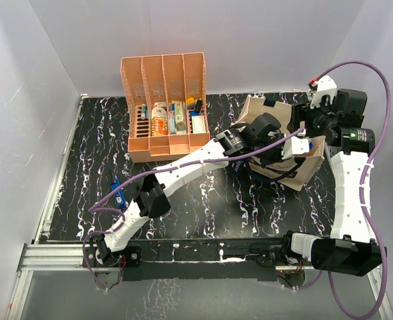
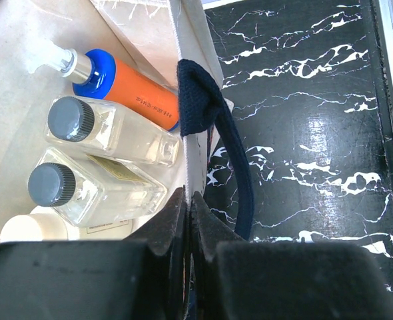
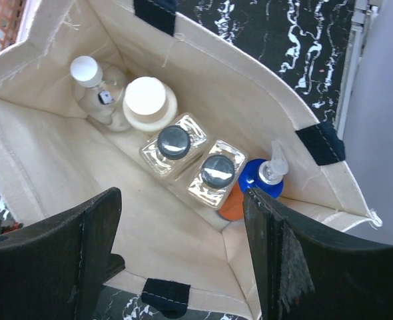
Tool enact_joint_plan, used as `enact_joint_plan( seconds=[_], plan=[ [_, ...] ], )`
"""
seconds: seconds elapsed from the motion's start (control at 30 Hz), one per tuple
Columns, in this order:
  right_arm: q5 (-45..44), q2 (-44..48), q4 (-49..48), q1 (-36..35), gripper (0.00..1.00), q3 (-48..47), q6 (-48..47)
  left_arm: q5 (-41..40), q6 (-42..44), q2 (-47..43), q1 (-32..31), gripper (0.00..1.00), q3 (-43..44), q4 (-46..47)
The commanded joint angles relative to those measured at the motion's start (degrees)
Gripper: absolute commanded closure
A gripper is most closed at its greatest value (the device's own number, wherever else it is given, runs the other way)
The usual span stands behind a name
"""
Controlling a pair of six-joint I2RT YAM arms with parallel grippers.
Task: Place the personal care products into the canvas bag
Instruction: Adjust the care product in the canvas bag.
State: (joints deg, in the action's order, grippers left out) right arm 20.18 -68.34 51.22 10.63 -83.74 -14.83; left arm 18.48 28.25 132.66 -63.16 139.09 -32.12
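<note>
The cream canvas bag [image 1: 311,167] stands open at the right of the table. My left gripper [image 2: 188,197] is shut on the bag's rim [image 2: 191,100], just beside a navy strap handle [image 2: 218,133]. Inside the bag are an orange-brown blue-capped bottle [image 2: 133,85], a clear grey-capped bottle [image 2: 116,133], a clear square dark-capped bottle [image 2: 96,190] and a white cylinder [image 2: 33,228]. My right gripper [image 3: 183,200] hangs open over the bag's mouth, holding nothing. Below it a round white-topped bottle [image 3: 93,87] also stands in the bag. A small blue bottle [image 1: 116,190] lies on the table at the left.
An orange four-slot file rack [image 1: 133,73] with small packs and pens stands at the back left. The left arm reaches diagonally across the black marbled table [image 1: 203,207] to the bag. White walls close in the left, back and right sides.
</note>
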Motion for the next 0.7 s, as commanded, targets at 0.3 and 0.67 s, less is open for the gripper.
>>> enact_joint_plan(
  seconds=[0.3,0.67],
  plan=[
    [-17.01,-4.13,-6.48,0.36,0.32,3.35,-1.58,4.33,-1.44,-6.37,-1.71,1.00,2.69,3.49],
    [-20.56,-9.09,-9.94,0.77,0.40,5.42,-2.74,6.14,-1.62,-6.15,-1.72,1.00,2.57,2.94]
  ],
)
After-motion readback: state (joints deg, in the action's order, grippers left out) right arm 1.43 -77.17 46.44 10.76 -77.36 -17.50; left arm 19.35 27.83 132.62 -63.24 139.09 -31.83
